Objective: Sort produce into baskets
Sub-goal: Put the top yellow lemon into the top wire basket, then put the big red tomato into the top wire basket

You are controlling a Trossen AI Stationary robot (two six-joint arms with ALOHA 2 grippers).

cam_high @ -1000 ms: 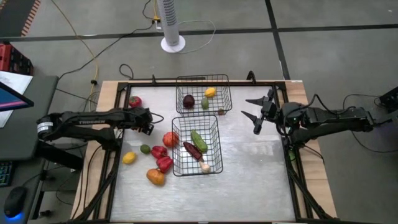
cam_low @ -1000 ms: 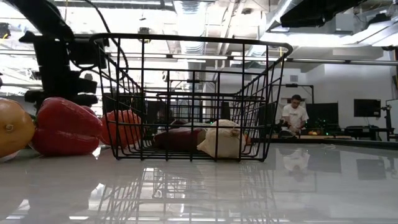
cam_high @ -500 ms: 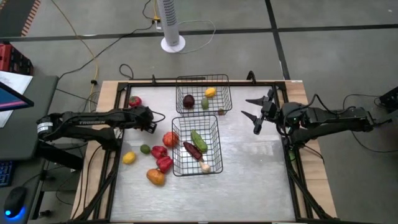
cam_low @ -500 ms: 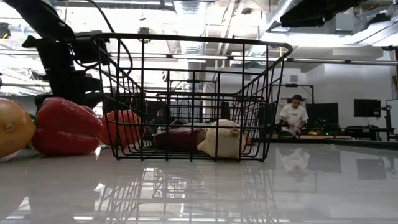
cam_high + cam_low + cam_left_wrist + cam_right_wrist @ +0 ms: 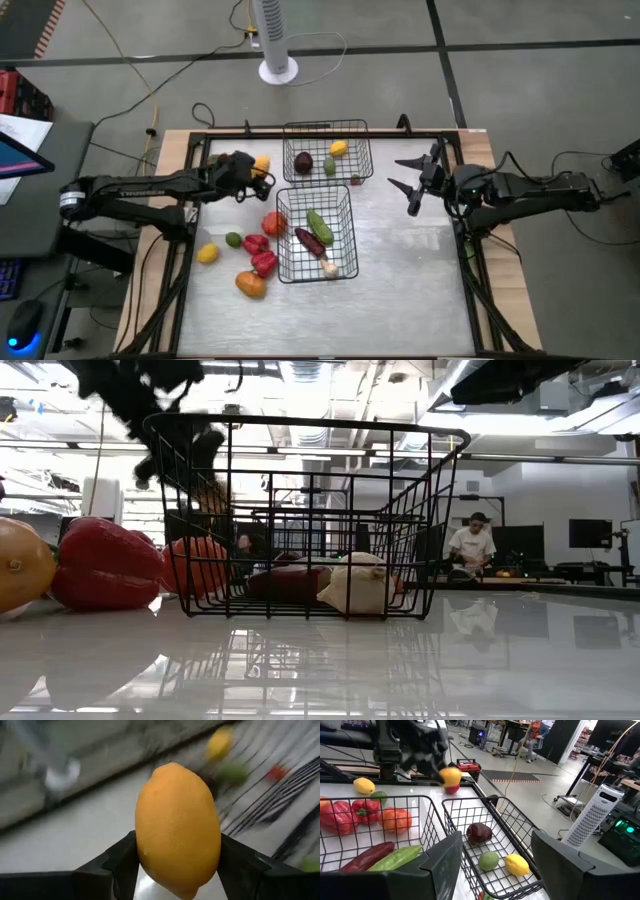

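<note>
High view: the left hand [image 5: 256, 170], which a second ago sat low by the loose produce, has risen toward one o'clock, now clamped on a round orange-yellow fruit [image 5: 262, 165] just beside the far black wire-mesh basket [image 5: 327, 128].

Left wrist view: the fruit [image 5: 177, 829] fills the grip.

Right wrist view: the right hand [image 5: 495, 865] waits, fingers apart.

One more piece looks ready to drop.

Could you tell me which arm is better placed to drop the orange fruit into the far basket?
Left. The left gripper is shut on the orange fruit, raised just beside the far basket. The right gripper hangs open and empty at the table's right.
</note>
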